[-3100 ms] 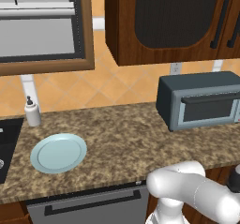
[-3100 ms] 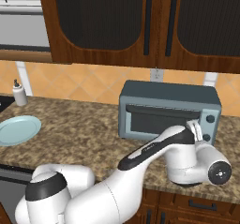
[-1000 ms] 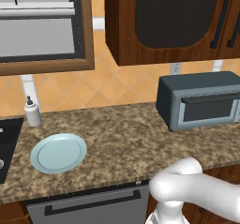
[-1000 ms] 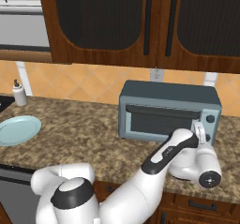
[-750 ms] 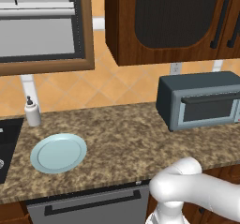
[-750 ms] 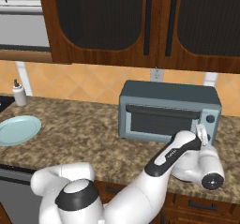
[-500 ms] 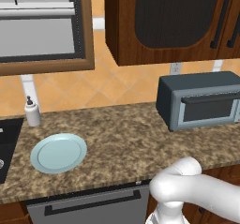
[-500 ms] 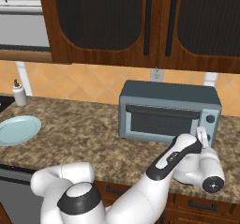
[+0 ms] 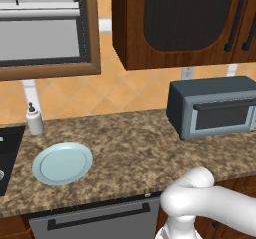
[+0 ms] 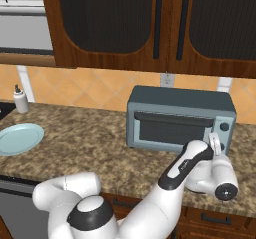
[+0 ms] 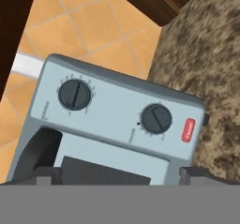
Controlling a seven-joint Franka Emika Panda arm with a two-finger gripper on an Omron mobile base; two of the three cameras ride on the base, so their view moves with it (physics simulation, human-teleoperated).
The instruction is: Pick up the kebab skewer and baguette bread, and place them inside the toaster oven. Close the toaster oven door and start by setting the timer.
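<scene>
Speckled brown granite counter runs along an orange diagonal-tile wall. Above the counter, dark wood cabinets with dark panels and black bar handles. Left of the cabinets, a wood-framed window with white blinds. Below the counter's front edge, a grey appliance front, probably a dishwasher. White outlet on the wall just under the cabinets. Even, flat light.

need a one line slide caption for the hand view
Open gripper faces the toaster oven control panel, with two dark knobs and a red button.
</scene>
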